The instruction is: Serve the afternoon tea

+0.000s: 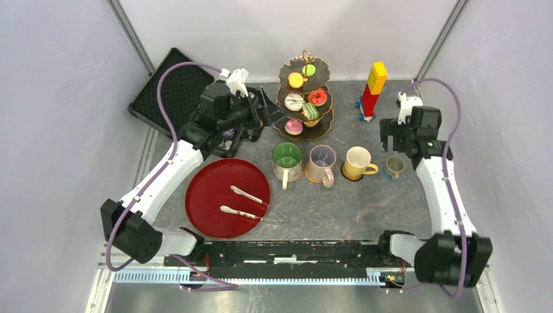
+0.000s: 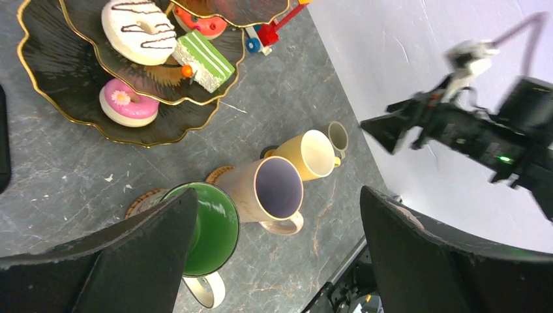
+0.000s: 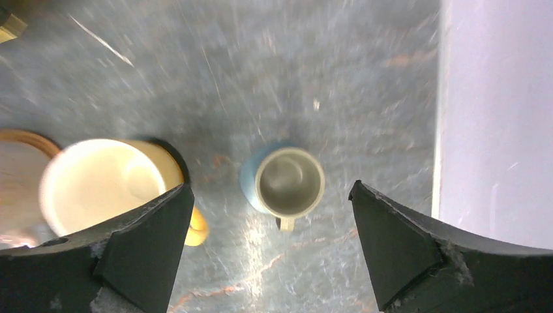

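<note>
We see a dark stand (image 2: pixel 59 72) rimmed in gold, a white donut (image 2: pixel 138 31) striped with brown, a pink donut (image 2: pixel 128 104) bearing a small flower, and a cake (image 2: pixel 203 60) layered green and white. Beside a green-lined mug (image 2: pixel 212 228) stand a lilac-lined mug (image 2: pixel 279 188), a yellow mug (image 2: pixel 316 154) and a grey mug (image 3: pixel 289 180). The tray (image 1: pixel 215 189) is red, the block tower (image 1: pixel 373 88) red and yellow, the table (image 1: pixel 365 208) grey and veined.
</note>
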Robot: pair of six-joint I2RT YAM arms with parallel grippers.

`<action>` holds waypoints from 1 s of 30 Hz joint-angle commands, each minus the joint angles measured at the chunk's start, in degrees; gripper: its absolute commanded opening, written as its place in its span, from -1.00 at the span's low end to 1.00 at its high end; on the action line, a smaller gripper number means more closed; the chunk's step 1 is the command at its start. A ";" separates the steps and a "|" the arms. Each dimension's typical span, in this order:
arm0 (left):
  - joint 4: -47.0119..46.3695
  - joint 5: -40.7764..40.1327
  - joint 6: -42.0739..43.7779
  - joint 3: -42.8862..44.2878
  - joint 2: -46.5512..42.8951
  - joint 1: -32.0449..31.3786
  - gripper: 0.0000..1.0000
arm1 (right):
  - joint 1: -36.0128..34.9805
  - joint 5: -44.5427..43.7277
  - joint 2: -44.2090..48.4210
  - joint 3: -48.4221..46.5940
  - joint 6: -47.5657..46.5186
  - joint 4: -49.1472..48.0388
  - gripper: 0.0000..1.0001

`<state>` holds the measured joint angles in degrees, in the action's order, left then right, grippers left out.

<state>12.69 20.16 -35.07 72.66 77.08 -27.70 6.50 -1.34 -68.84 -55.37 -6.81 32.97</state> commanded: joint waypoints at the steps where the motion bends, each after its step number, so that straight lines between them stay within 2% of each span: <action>1: -1.96 -2.36 3.92 -0.29 -4.18 0.18 1.00 | -1.39 2.94 8.39 -7.74 4.66 2.36 0.96; 3: -3.33 -2.56 5.31 -0.97 -5.11 0.03 1.00 | -1.40 4.78 10.47 -10.80 9.03 3.74 0.96; 4: -4.15 -2.63 6.14 -1.41 -5.59 -0.11 1.00 | -1.45 8.48 11.43 -12.20 9.44 4.51 0.96; 8: -5.30 -5.47 9.89 -1.84 -8.91 -1.51 1.00 | -1.45 19.45 15.29 -18.07 7.28 5.24 0.96; 13: -4.87 -7.05 8.16 0.49 -14.44 -1.57 1.00 | -4.57 19.23 18.30 -23.81 3.78 5.72 0.96; 18: -3.34 -7.99 10.01 3.33 -21.41 -1.57 1.00 | -9.60 11.76 20.51 -24.66 1.25 5.75 0.96; 24: -1.44 -14.62 14.66 5.75 -30.04 -1.57 1.00 | -10.33 13.92 28.17 -19.25 1.89 -2.06 0.96; 30: 0.48 -17.70 16.90 7.59 -33.64 -1.57 1.00 | -10.31 15.45 36.60 -13.96 5.87 -12.16 0.96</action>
<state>11.20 6.20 -23.24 78.85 43.88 -29.12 -3.64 13.17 -36.32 -70.96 -3.53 30.57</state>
